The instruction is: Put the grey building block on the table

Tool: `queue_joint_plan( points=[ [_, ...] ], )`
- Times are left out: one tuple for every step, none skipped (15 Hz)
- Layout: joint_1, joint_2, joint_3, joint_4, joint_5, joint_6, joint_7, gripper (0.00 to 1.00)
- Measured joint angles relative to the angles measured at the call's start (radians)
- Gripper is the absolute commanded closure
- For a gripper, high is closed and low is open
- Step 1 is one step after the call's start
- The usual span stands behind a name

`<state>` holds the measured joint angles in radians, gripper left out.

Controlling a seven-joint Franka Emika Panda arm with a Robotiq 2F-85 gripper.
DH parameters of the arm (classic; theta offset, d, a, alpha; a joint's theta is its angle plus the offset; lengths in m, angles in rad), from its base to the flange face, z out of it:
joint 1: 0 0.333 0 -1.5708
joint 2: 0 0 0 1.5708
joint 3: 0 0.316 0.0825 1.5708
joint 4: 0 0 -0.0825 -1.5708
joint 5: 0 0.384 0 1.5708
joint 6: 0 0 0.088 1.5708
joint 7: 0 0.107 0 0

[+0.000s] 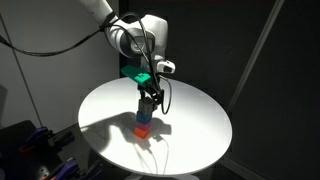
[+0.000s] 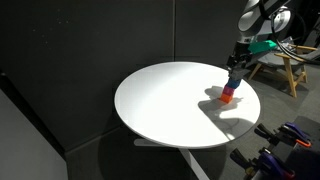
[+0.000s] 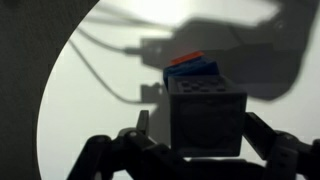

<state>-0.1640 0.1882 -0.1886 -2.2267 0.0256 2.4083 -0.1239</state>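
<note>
Your gripper (image 1: 148, 102) straddles the one grey block (image 3: 207, 120), jaws almost fully spread; you can't tell if they grip. It sits above one blue block, one pink block and one red-orange block (image 3: 186, 57), off-centre on the table (image 1: 200, 120).

A blue block (image 1: 143, 120) sits stacked on a pink block, which is on a red-orange block (image 1: 143, 131). Well beyond that red-orange block stands a wooden chair (image 2: 291, 62).

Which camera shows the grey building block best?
Wrist view: the grey building block sits large and central. In both exterior views it is tiny and hard to make out at the hand.
</note>
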Motion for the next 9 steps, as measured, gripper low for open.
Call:
queue_joint_plan(
  points=[
    [0.0,0.004,0.002,0.0,0.0,0.007,0.0,0.44],
    [0.0,0.009,0.004,0.0,0.0,0.014,0.0,0.51],
    [0.0,0.013,0.005,0.001,0.0,0.019,0.0,0.6],
    [0.0,0.017,0.006,0.001,0.0,0.023,0.0,0.68],
    [0.0,0.019,0.007,0.001,0.0,0.025,0.0,0.7],
    [0.0,0.019,0.007,0.001,0.0,0.025,0.0,0.71],
    [0.0,0.019,0.007,0.001,0.0,0.025,0.0,0.74],
    [0.0,0.019,0.008,0.001,0.0,0.024,0.0,0.74],
    [0.0,0.018,0.008,0.001,0.0,0.023,0.0,0.75]
  ],
)
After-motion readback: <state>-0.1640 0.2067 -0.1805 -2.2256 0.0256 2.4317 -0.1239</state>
